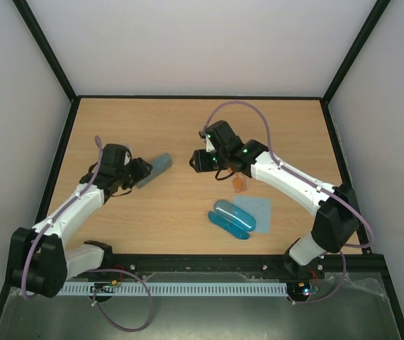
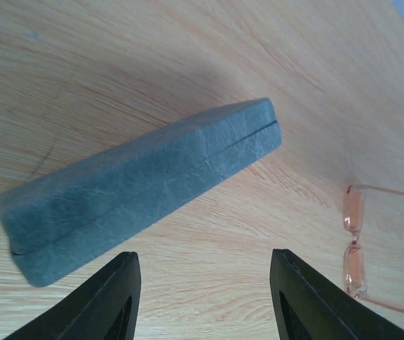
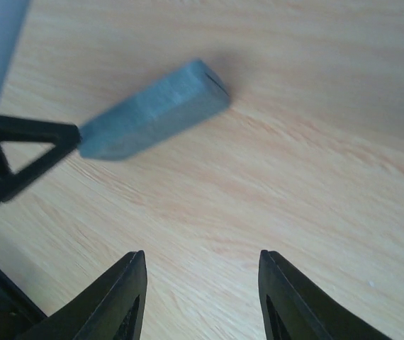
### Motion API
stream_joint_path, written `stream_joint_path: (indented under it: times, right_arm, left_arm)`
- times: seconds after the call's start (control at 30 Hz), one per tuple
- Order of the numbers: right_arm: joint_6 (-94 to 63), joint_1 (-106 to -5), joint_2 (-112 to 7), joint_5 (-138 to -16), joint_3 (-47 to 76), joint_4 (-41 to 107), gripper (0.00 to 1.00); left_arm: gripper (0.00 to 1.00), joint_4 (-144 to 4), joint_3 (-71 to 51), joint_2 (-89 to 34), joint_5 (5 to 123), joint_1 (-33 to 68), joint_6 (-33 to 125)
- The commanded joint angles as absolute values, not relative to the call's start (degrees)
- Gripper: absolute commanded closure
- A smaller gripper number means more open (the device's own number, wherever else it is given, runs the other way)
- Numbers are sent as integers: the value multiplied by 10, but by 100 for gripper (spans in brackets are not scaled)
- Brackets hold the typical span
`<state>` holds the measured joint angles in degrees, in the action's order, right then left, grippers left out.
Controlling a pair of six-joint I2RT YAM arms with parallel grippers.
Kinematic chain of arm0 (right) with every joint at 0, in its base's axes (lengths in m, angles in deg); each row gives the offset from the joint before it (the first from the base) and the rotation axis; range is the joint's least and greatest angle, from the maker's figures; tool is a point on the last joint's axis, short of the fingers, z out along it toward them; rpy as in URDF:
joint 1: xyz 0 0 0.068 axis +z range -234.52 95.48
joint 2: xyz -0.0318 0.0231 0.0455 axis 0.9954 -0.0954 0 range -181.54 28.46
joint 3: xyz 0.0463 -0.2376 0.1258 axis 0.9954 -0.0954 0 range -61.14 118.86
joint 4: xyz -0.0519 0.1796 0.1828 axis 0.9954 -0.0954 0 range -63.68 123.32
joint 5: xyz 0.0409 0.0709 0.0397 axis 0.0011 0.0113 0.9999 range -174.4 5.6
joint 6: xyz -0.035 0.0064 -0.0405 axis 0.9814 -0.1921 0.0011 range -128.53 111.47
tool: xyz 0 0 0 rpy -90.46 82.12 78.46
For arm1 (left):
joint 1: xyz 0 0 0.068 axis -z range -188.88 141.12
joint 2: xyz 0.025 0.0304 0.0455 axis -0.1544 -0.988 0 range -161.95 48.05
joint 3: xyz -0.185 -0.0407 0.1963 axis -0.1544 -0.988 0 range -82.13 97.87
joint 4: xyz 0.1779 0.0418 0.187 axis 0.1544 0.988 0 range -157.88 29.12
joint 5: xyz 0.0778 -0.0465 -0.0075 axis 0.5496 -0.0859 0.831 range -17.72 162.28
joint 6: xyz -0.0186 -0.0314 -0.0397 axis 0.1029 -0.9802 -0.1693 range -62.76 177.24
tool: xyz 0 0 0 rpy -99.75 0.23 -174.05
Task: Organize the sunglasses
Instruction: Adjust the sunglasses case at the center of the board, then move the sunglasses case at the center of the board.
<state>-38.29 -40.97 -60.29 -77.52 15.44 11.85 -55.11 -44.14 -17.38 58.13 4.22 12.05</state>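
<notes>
Left gripper (image 2: 205,301): jaws partly apart, holding nothing; bare bench (image 2: 188,42) shows in the gap.
Green case (image 2: 145,188): closed, flat on the bench's left half just beyond the left gripper; long axis diagonal, near-left to far-right.
Right gripper (image 3: 202,297): jaws partly apart, empty, over mid-bench.
Sunglasses (image 2: 354,244): orange-lensed pair, flat on the bench right of centre, beside the right arm (image 1: 287,177), just past the cloth's far edge. The lens row runs top-to-bottom in the left wrist view; temples unfolded, extending rightward.
Blue case (image 1: 232,218): on the pale blue cloth (image 1: 260,205), towards the near edge.
</notes>
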Motion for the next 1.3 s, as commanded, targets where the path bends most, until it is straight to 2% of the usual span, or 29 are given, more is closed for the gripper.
stream_joint_path:
  times: [0.0,0.23,0.6,0.9,1.13,1.27]
  right_arm:
    - [-382,-416,-564,-782,118,112,55]
    - [-386,-417,-523,-781,83,112,54]
    - [-386,-426,-510,-766,57,119,54]
    - [-393,-430,-510,-747,18,149,54]
    - [-391,-440,-495,-755,18,139,54]
    - [-394,-450,-475,-766,28,123,54]
  left_arm:
    - [47,-552,-409,-209,604,65,132]
    - [47,-558,-380,-248,684,40,166]
    - [51,-624,-381,-345,677,58,170]
    - [51,-614,-404,-302,721,135,138]
    - [51,-601,-421,-273,715,161,121]
    - [51,-560,-395,-246,706,214,111]
